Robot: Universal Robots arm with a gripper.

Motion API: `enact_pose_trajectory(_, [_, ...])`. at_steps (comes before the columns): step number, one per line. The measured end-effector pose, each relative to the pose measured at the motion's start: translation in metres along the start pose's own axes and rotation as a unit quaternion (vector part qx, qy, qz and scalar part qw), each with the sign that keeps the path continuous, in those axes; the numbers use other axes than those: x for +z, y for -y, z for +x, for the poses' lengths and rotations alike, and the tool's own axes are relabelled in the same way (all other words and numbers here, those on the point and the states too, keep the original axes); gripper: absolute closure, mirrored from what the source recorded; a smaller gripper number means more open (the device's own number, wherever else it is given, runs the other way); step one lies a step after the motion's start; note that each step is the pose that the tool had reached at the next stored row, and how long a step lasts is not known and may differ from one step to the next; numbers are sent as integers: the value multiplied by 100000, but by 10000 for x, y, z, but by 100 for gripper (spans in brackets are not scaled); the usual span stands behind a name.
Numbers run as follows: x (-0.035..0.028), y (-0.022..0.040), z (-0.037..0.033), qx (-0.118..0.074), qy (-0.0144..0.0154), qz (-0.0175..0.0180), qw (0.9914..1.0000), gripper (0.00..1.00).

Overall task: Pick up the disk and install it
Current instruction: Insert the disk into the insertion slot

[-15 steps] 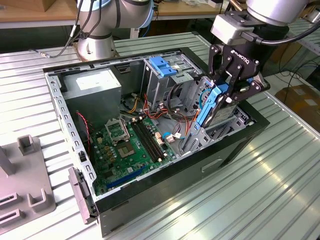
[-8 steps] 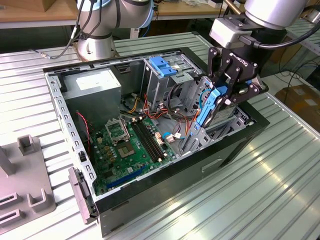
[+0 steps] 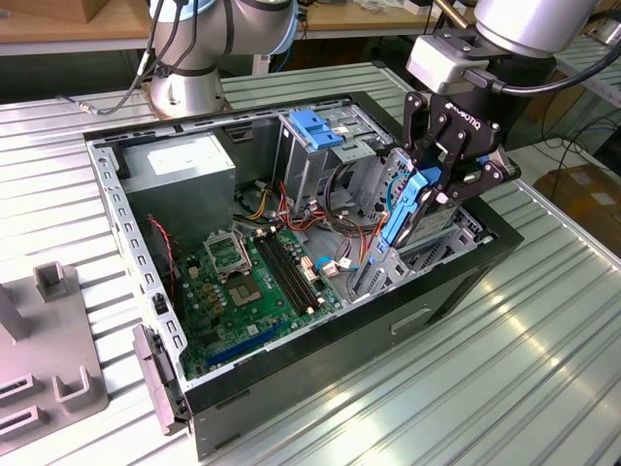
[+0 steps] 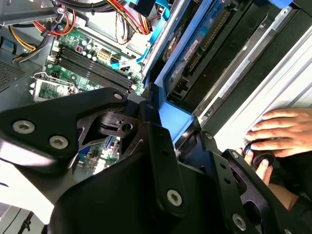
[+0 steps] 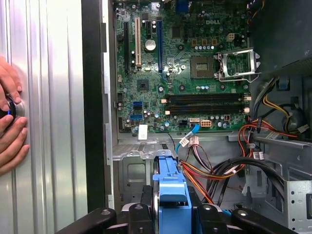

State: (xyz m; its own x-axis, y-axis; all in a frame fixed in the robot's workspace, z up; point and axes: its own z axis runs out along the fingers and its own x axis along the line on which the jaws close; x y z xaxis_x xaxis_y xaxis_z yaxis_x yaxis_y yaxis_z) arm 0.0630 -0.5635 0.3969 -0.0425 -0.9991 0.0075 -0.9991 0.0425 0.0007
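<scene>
"Exterior view: what has the end effector (image 3: 434, 184) got?"

"It is closed on the disk (image 3: 400, 209), gripping at the blue side rail. The disk hangs on edge, tilted, directly beneath the end effector and just above the front end of the open computer case (image 3: 291, 408). I judge it is not seated yet."

"What worries you?"

"The tilt, mainly. If it goes down at that angle, a rail could catch on the case's metal edge and jam. It could also twist in the grip, since the hold looks to be on the plastic rail rather than the casing."

"And the wiring?"

"In the first wrist view a bundle of cables (image 5: 214, 170) runs just beside and beyond the disk's blue end. A loose loop could get pinched under the disk or dragged against the motherboard (image 5: 185, 73) farther out."

"Anyone close?"

"A person's hand (image 4: 280, 131) rests on the counter (image 3: 466, 388) outside the case wall, off to the side of the end effector. It is on a small dark round object (image 4: 263, 158) I cannot identify. The hand is apart from the end effector, but a sideways swing would bring the two near."
</scene>
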Motion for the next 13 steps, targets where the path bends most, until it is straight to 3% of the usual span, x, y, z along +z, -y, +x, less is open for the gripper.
enact_pose_trajectory(7, [15,0,0,-1,5,-1,100000,63])
enact_pose_trajectory(13, [136,0,0,-2,4,-1,100000,63])
